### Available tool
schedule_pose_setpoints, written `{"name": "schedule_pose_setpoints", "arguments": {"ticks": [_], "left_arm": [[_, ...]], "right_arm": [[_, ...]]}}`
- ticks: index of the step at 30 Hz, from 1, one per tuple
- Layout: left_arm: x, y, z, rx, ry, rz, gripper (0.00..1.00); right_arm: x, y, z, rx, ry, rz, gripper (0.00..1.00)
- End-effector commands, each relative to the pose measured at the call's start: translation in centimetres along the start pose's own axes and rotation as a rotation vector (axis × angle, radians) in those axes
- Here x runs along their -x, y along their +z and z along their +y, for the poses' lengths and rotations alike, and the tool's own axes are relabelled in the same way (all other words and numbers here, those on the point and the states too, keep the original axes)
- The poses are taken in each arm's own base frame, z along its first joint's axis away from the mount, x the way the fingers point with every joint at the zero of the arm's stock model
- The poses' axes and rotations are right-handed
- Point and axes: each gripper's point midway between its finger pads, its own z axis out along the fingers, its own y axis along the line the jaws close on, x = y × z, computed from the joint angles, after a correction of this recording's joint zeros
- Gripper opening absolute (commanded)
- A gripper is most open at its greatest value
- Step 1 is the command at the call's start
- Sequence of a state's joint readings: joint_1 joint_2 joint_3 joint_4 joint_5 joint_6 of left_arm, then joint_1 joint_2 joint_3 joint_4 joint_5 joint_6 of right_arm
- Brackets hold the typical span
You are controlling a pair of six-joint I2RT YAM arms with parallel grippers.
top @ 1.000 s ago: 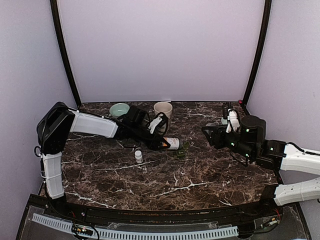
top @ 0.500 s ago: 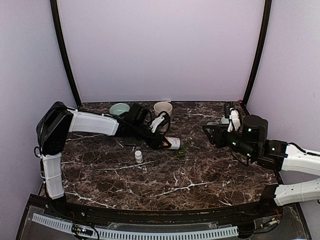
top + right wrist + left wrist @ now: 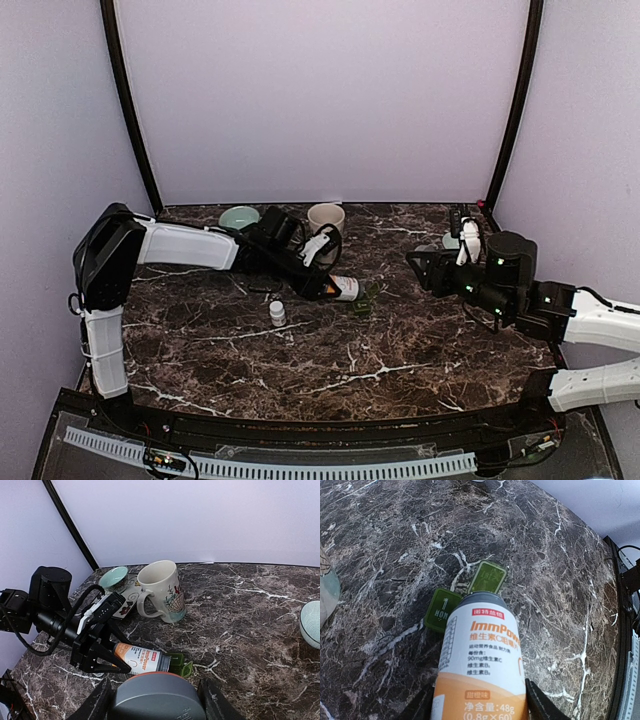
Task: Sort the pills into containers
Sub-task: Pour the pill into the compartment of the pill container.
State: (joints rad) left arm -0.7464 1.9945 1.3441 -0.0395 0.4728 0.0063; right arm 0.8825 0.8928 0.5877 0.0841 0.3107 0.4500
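My left gripper [image 3: 480,706] is shut on a white and orange pill bottle [image 3: 482,660], held nearly flat. Its open mouth points at the containers, a small dark green pill box [image 3: 443,609] with its lid [image 3: 490,577] flipped open. From above, the bottle [image 3: 343,287] lies just left of the box [image 3: 362,304], with the left gripper [image 3: 322,284] around it. My right gripper [image 3: 155,701] is shut on a round grey cap [image 3: 154,696] and hovers right of the box [image 3: 181,664]. No loose pills show.
A cream mug [image 3: 326,218] and a pale green bowl [image 3: 239,217] stand at the back behind the left arm. A small white bottle [image 3: 277,313] stands upright in front of it. A second pale bowl [image 3: 311,623] sits at the right, and a patterned coaster [image 3: 125,599] lies beside the mug.
The left wrist has stayed put with the bottle, and the right arm has drifted a little right. Both grips are unchanged.
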Motion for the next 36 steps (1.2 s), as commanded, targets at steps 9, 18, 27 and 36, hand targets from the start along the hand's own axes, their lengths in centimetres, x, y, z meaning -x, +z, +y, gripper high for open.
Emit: {"name": "schedule_pose_setpoints", "arguments": {"ticks": [9,18,27,36], "left_arm": [[3.82,-1.99,-1.58,0.007,0.07,-0.059,0.0],[3.64,-1.78,-1.4,0.023,0.072,-0.035,0.0],[3.56,-1.66,-1.44,0.035,0.079,-0.014,0.0],[3.32,-1.4,-1.5,0.043,0.082,0.008,0.0]], "right_arm": [[1.14,-0.29,0.23,0.019,0.026,-0.053,0.13],[1.11,-0.41,0.13,0.017,0.029,-0.056,0.13],[0.93,-0.41,0.08,0.018,0.03,-0.055,0.13],[0.89,-0.51,0.01,0.017,0.032,-0.056,0.13]]}}
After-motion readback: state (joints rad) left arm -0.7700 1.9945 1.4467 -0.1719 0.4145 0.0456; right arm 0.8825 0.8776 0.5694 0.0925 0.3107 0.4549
